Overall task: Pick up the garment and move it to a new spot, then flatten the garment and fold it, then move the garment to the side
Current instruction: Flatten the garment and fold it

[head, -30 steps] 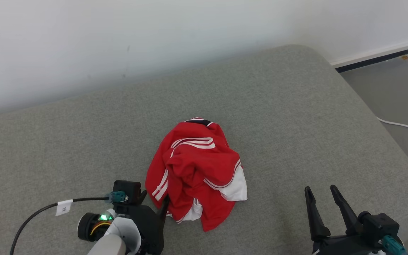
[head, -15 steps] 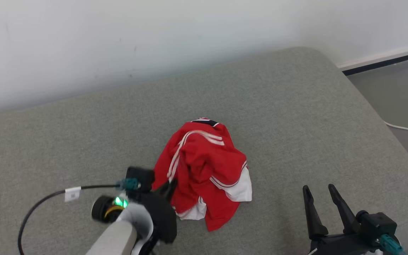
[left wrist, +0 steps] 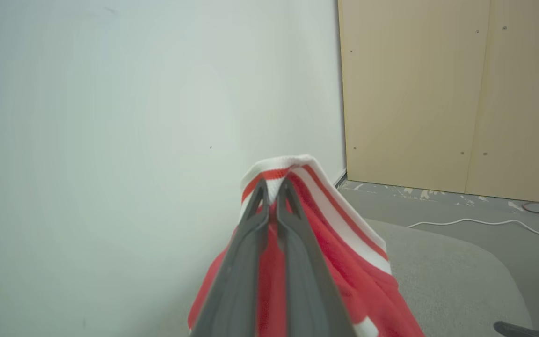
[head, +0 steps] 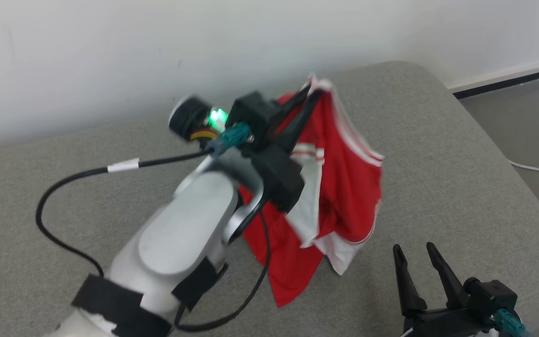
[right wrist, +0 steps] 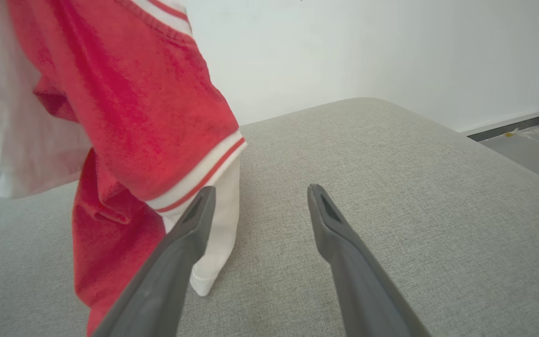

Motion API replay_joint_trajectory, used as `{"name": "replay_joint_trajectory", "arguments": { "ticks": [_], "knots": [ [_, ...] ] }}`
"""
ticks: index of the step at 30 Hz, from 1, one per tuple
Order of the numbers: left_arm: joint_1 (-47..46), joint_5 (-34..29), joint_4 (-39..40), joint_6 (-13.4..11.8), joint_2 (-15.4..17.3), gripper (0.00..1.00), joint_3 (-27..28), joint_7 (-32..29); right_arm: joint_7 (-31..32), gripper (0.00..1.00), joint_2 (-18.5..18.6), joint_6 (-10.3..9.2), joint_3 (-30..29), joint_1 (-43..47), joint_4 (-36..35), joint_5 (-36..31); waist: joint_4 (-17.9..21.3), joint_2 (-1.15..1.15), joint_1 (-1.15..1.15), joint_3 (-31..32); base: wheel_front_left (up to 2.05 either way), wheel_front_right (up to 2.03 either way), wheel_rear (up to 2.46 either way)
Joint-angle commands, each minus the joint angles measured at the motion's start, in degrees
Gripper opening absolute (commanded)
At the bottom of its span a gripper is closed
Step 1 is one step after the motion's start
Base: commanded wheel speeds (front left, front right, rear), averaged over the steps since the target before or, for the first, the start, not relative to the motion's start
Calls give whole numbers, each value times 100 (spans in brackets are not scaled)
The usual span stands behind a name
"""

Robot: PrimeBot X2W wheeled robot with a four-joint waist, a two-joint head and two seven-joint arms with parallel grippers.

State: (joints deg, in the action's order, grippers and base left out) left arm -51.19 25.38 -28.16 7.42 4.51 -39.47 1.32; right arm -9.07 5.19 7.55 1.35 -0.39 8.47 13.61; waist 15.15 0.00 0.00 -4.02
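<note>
The left hand (head: pixel 313 91), fingers pinched shut on a white-striped hem, has risen from cushion level within the last second. The red-and-white sports jersey (head: pixel 349 187) now hangs from it, no longer heaped, lower edge apparently trailing on the grey fabric cushion (head: pixel 442 150). Pick-up achieved; relocation follows. The right hand (head: pixel 413 249) waits nearby, fingers spread wide and empty.

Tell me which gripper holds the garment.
The left gripper: it is shut on the red garment's striped edge. The right gripper stands open and empty.

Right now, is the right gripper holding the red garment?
No: the right gripper stands open and empty beside the garment, which hangs from the left gripper.
</note>
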Motion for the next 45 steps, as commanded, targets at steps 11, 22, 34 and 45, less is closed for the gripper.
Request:
{"name": "replay_joint_trajectory", "arguments": {
  "ticks": [11,22,34,45],
  "knots": [
    [-1479,543,442,-204,-161,0,-185,1276,-83,100,-47,-13,131,-183,92,53,107,0,0,-200,0,0,0],
    [-511,804,-581,-772,242,0,708,1388,-153,100,-36,-13,86,-313,95,40,-232,0,0,-537,0,0,0],
    [982,866,-948,-915,633,0,1893,1390,-34,100,41,-13,224,-372,-11,49,-656,0,0,-618,0,0,0],
    [1529,994,-1839,-988,797,100,2400,1344,32,100,106,-13,265,-304,-53,70,-708,0,0,-536,0,0,0]
  ]
}}
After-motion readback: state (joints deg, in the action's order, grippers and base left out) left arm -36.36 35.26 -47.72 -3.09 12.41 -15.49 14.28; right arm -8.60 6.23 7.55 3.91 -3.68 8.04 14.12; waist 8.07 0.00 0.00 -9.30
